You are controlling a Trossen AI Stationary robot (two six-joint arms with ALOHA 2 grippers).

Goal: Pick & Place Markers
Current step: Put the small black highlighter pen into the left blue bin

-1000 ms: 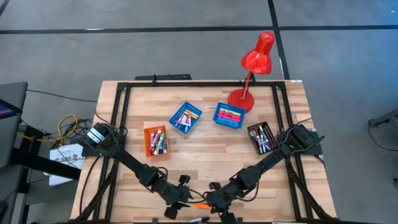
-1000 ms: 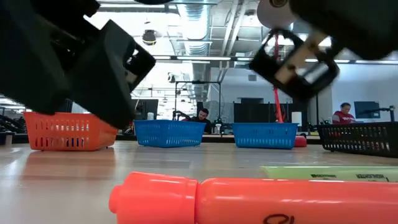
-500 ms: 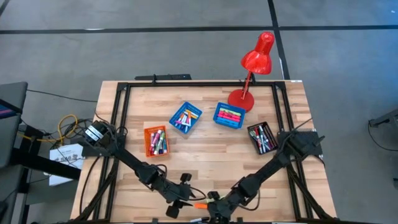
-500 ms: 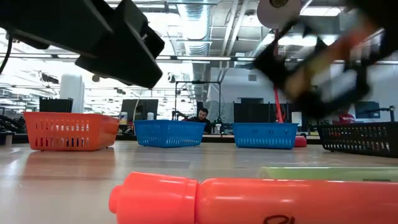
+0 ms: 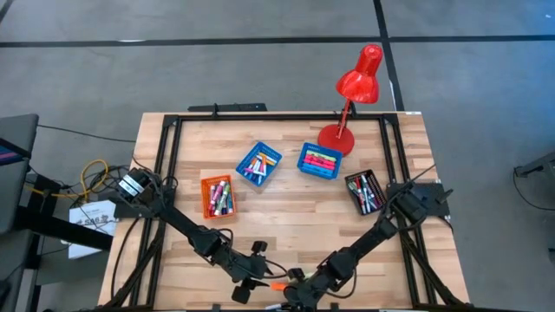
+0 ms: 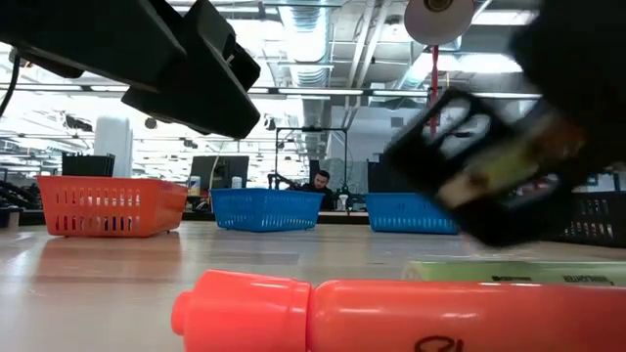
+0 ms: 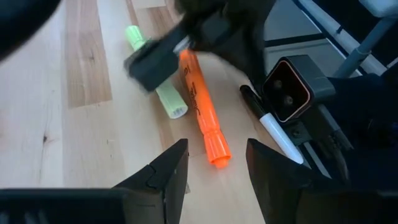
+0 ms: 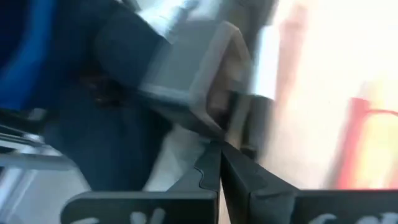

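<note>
Left pincer [image 7: 211,171] hangs open just above an orange marker [image 7: 200,106] on the counter [image 7: 81,124]; its wrist view shows green [image 7: 157,81] and black [image 7: 270,127] markers alongside. Right pincer [image 8: 219,163] closed, empty.

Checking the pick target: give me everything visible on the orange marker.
The orange marker is a fluorescent orange highlighter of smooth plastic, capped, with black print along the barrel. It lies flat on the wooden table at the near edge, beside a green marker. The open left gripper hangs just short of it; nothing grips it.
</note>
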